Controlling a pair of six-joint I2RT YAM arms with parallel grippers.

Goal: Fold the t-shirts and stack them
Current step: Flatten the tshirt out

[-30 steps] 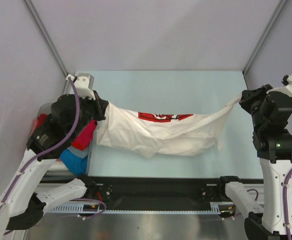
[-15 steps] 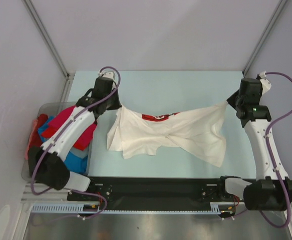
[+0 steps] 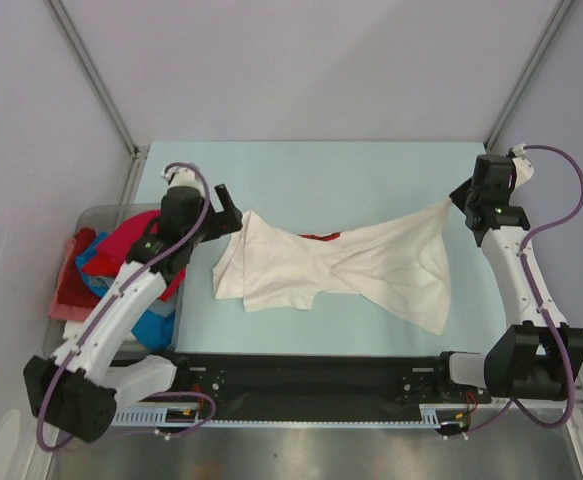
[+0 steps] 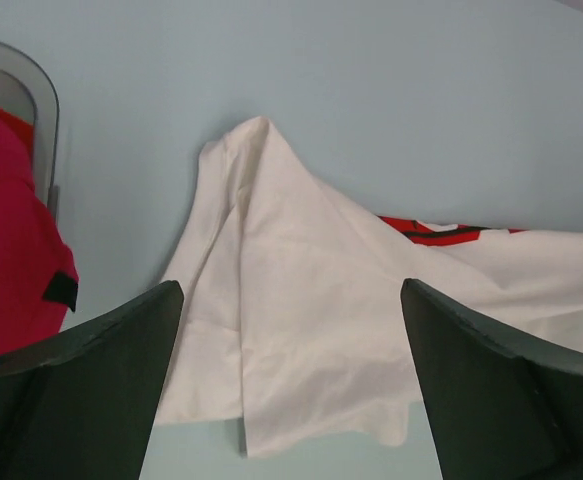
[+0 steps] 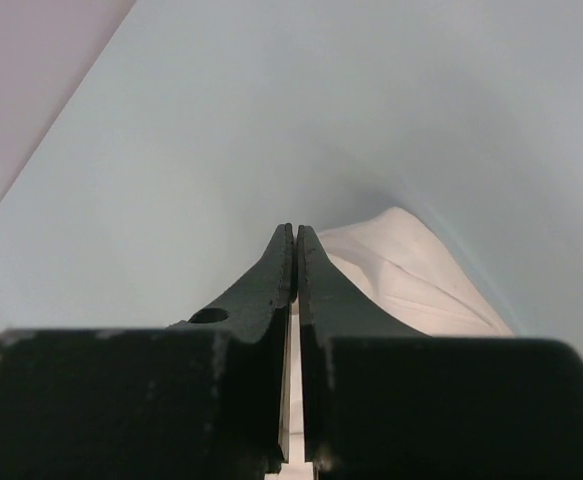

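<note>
L gripper [image 3: 223, 203] had just let go of the white tee [image 3: 341, 265]. Half a sec earlier it pinched the corner nearest the bin [image 4: 47, 120]; now its fingers stood wide apart w/ nothing betw. them, hovering over that corner. The tee's bin-side end had dropped and lay bunched on the table [image 3: 351, 170], just beside the bin. The red print [image 4: 436, 232] was mostly folded under, only a sliver showing. R gripper [image 3: 466, 207], at the end farthest from the bin, stayed clamped on the opposite corner, thin cloth caught in its closed jaws. So probably mid-spread: tee not flat, no fold made yet, L likely needs a re-grip. L arm reached out over the bin, wrist tipped down at the tee; R arm reached forward on the side away from the bin. Red tee [image 3: 121, 245] and blue tee [image 3: 156, 322] lay in the bin.
</note>
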